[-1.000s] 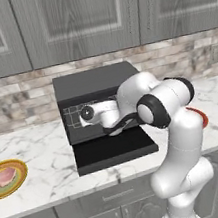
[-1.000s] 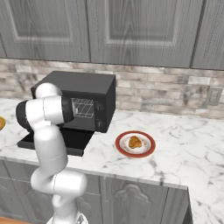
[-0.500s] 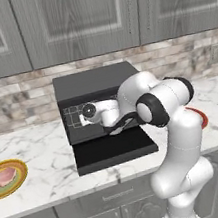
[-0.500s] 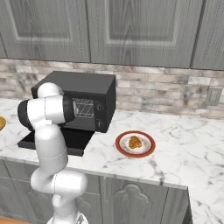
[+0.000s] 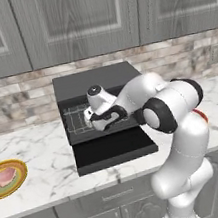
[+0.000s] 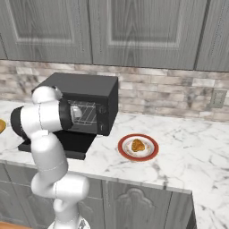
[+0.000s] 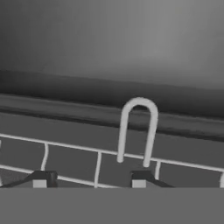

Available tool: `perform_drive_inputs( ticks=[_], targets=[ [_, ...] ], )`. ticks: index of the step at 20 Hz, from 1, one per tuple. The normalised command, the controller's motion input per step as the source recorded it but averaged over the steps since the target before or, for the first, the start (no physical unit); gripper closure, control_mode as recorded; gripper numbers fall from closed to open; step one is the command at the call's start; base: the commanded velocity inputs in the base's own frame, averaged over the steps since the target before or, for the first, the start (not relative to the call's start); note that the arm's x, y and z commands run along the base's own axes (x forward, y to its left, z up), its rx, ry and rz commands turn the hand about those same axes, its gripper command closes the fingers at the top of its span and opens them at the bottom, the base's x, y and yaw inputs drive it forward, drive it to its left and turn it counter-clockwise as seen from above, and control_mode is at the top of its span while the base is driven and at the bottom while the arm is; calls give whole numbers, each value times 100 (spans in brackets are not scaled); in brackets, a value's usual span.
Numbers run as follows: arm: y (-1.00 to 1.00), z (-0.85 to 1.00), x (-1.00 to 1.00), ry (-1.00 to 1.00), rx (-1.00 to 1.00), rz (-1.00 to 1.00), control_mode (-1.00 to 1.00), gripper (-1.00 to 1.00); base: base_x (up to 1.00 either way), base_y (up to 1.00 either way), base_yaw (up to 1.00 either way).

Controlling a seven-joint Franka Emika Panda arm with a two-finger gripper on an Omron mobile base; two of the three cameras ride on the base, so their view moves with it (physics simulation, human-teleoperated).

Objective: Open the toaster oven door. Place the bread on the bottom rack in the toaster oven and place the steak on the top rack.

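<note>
The black toaster oven (image 5: 96, 80) stands on the counter by the wall, and its door (image 5: 114, 151) lies folded down flat in front. My gripper (image 5: 88, 116) reaches into the oven's mouth. In the hand view, my gripper (image 7: 91, 180) is open just above a light-grey wire rack (image 7: 100, 164) with an upright wire loop (image 7: 138, 129), and nothing sits between the tips. I cannot tell which rack it is. The pink steak (image 5: 4, 176) lies on a yellow-rimmed plate (image 5: 17, 166) at the far left. The bread (image 6: 137, 145) rests on a red-rimmed plate (image 6: 151, 153) right of the oven (image 6: 87, 96).
Grey wall cabinets (image 5: 75, 20) hang above the oven and a stone-tile backsplash (image 6: 170, 91) runs behind it. A wall socket (image 6: 217, 98) sits at the far right. Bare marble counter (image 6: 192, 143) stretches right of the bread's plate.
The arm's elbow has shifted slightly while the hand stays in the oven's mouth. The door, the steak and the bread have not moved.
</note>
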Motion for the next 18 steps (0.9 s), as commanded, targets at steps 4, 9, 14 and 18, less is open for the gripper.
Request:
perform_drive_inputs(
  ticks=[4, 9, 14, 18],
  targets=[
    [1, -64, -100, 32, 0, 6, -100, -100, 0, 0, 0],
    [7, -50, -100, 21, 0, 5, -100, -100, 0, 0, 0],
    [3, -21, -100, 11, 0, 3, -100, -100, 0, 0, 0],
    [-7, 40, -76, -2, -1, 0, -100, -100, 0, 0, 0]
  ],
)
